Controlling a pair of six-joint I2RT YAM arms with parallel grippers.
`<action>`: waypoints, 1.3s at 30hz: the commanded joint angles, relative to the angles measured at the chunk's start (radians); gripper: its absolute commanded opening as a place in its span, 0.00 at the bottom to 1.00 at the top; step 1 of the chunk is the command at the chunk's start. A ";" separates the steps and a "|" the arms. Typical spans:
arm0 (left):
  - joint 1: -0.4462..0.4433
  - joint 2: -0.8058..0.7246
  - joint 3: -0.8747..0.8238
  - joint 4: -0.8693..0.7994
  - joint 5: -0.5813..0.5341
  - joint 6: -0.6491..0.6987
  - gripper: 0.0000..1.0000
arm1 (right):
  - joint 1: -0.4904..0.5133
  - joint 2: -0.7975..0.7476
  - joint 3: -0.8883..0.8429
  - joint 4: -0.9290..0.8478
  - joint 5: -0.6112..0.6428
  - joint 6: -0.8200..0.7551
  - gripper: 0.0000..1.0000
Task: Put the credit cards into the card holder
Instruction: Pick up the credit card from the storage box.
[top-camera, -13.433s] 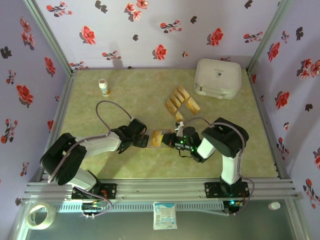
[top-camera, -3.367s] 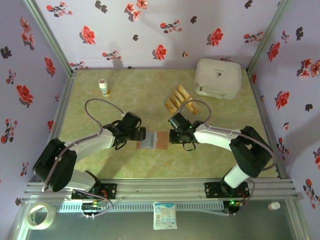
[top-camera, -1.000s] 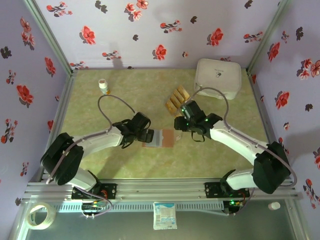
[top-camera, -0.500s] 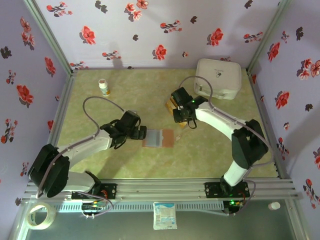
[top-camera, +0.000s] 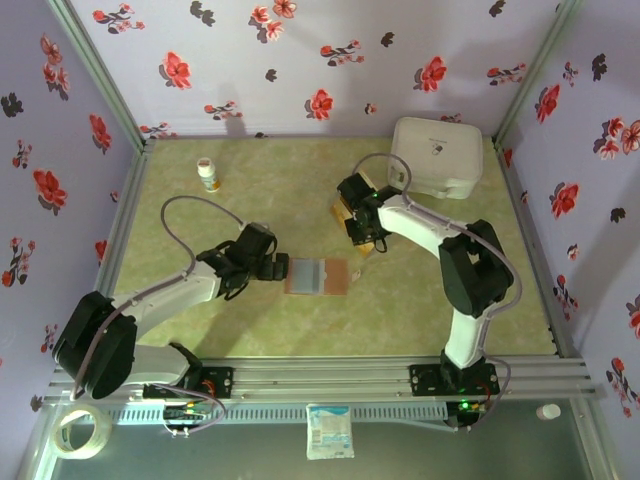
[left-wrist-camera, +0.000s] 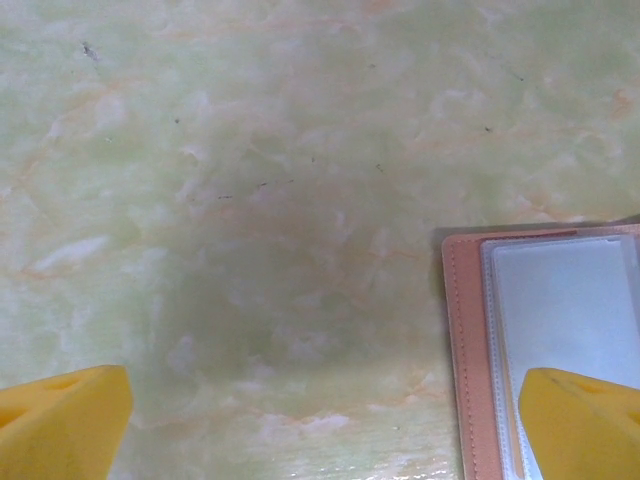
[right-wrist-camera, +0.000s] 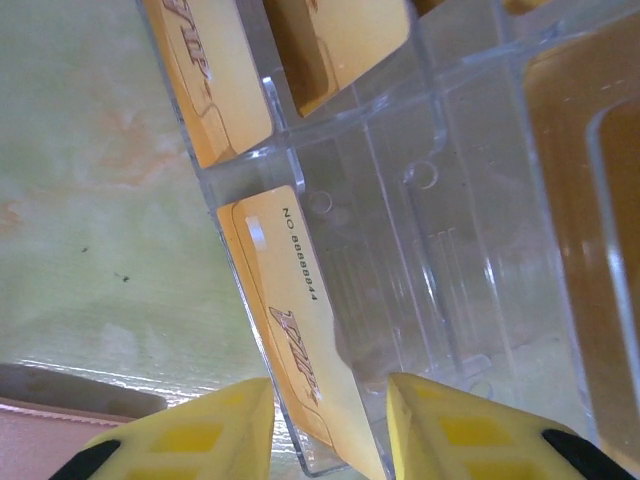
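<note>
The card holder (top-camera: 318, 276) lies open on the table, reddish-brown rim and greyish clear sleeve (left-wrist-camera: 462, 350). My left gripper (top-camera: 276, 267) is open just left of it, and its right fingertip (left-wrist-camera: 580, 420) overlaps the sleeve. Several tan-orange credit cards (top-camera: 350, 200) stand in a clear plastic rack (right-wrist-camera: 400, 200). My right gripper (top-camera: 365, 238) hangs over the rack's near end. Its yellow fingers (right-wrist-camera: 190, 435) straddle one upright card (right-wrist-camera: 300, 360) with gaps on both sides. More cards (right-wrist-camera: 215, 70) fill the slots behind it. A corner of the holder (right-wrist-camera: 40, 420) shows at lower left.
A big white rounded box (top-camera: 435, 155) sits at the back right, close behind the right arm. A small white bottle (top-camera: 208, 175) stands at the back left. Flowered walls enclose the green marbled table (top-camera: 250, 210) on three sides.
My right gripper left the card holder, swung back to the card rack and opened its jaws around one card. My left gripper drew slightly left off the holder, still open.
</note>
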 joint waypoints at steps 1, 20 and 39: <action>0.010 -0.014 -0.011 -0.008 0.004 -0.006 1.00 | -0.010 0.024 0.029 -0.022 -0.007 -0.024 0.33; 0.013 0.007 -0.012 0.002 0.018 -0.008 1.00 | -0.050 0.040 0.038 0.006 -0.134 -0.025 0.07; 0.013 0.038 0.018 -0.030 0.028 0.016 1.00 | -0.070 -0.227 -0.018 0.045 -0.325 0.046 0.00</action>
